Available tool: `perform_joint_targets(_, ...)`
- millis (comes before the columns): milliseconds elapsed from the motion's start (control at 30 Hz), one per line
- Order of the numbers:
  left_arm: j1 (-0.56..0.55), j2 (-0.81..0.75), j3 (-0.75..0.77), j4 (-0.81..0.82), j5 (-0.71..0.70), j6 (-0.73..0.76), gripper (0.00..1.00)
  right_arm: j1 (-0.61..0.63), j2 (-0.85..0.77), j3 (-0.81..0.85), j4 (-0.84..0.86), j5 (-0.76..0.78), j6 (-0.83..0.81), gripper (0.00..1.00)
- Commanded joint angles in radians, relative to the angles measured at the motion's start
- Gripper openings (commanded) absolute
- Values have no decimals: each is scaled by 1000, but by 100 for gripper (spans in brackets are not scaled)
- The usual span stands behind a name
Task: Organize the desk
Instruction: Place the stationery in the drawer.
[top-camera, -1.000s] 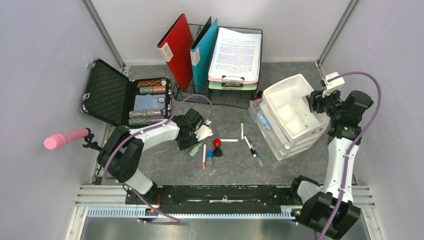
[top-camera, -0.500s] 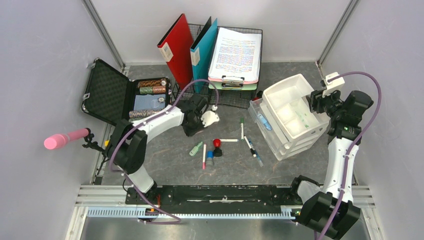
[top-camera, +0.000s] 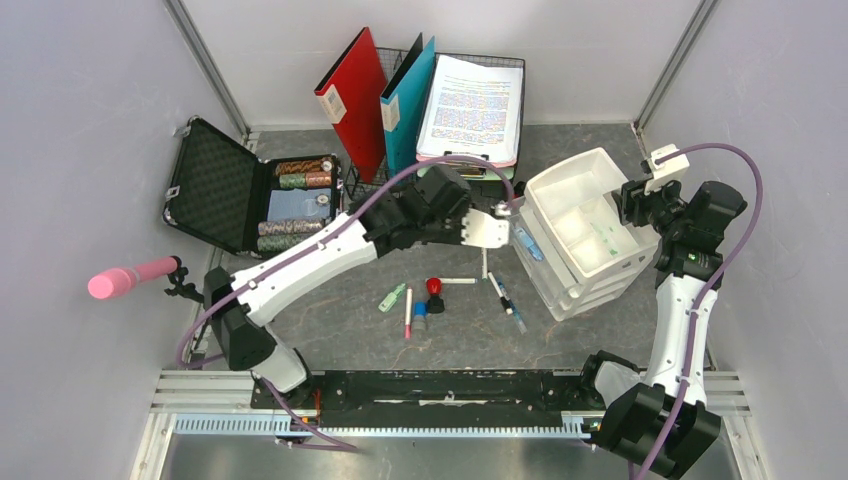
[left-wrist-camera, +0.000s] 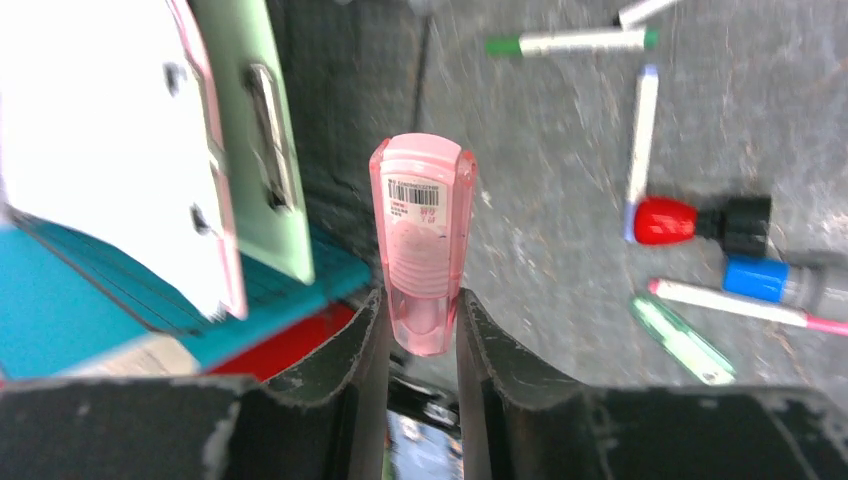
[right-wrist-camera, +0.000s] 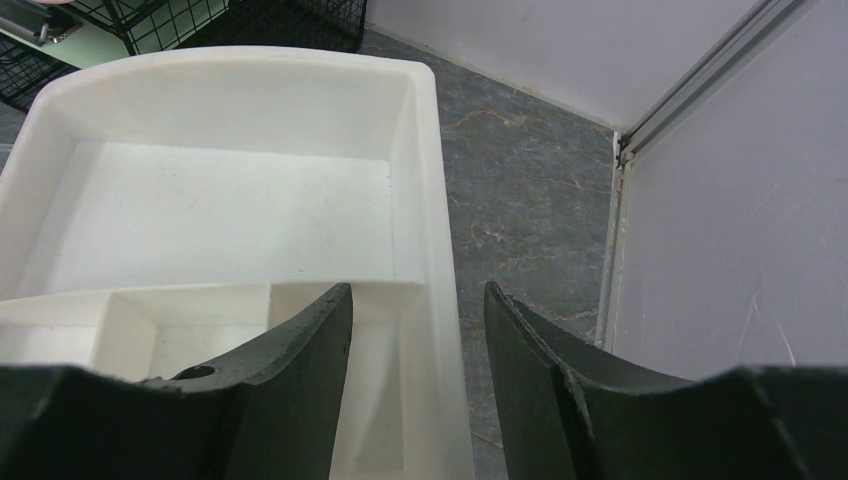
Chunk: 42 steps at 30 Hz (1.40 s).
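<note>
left fingers (left-wrist-camera: 375, 325) pinch pink piece (left-wrist-camera: 422, 240) (barcoded)

Pale walls (top-camera: 85, 110) — grey (even light)

Dark-grey stone-look desk (top-camera: 470, 335): open black foam-lined case (top-camera: 215, 190) at 10 o'clock. Black wire rack (top-camera: 396, 68) holding folders at 12. White plastic drawer unit (top-camera: 580, 230) at 3. Loose pens and markers (top-camera: 434, 290) at centre. Pink translucent plastic stamp (left-wrist-camera: 422, 220) between the fingers of the left gripper (left-wrist-camera: 422, 300), just beside the unit at its 9 o'clock.

The left arm (top-camera: 300, 265) reached far forward, the left gripper (left-wrist-camera: 420, 305) clamped on a pink translucent plastic stamp (left-wrist-camera: 422, 240); the right gripper (right-wrist-camera: 418, 300) held its fingers apart.
</note>
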Motion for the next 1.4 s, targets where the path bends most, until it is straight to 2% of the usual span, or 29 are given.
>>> perform_joint_targets(0,-94,80,153,28,-100,234,2,12,46,-66,-148,-26,-46,58)
perform_joint_targets(300,-228,281,378,28,-198,502,2,12,49,-64,-152,-25,-54,58)
perform_joint_targets(467,-262,391,503,28,-206,539,2,12,43,-66,-154,-22,-56,58)
perform_joint_targets(767,-281,466,513,40,-205,571,7,12,40,-67,-157,-26,-59,58)
perform_joint_targets(833,-281,475,516,40,-205,566,16,12,40,-68,-157,-27,-59,58)
perform_joint_targets(900,-281,481,521,41,-205,555,33,12,41,-67,-158,-28,-60,58)
perform_joint_targets(1000,-281,476,525,52,-218,542,51,12,43,-69,-158,-28,-61,58)
perform_joint_targets(1233,-281,385,516,106,-241,453,74,12,46,-70,-160,-26,-64,58)
perform_joint_targets(1367,-279,274,437,106,-257,348,83,12,46,-69,-159,-31,-63,58)
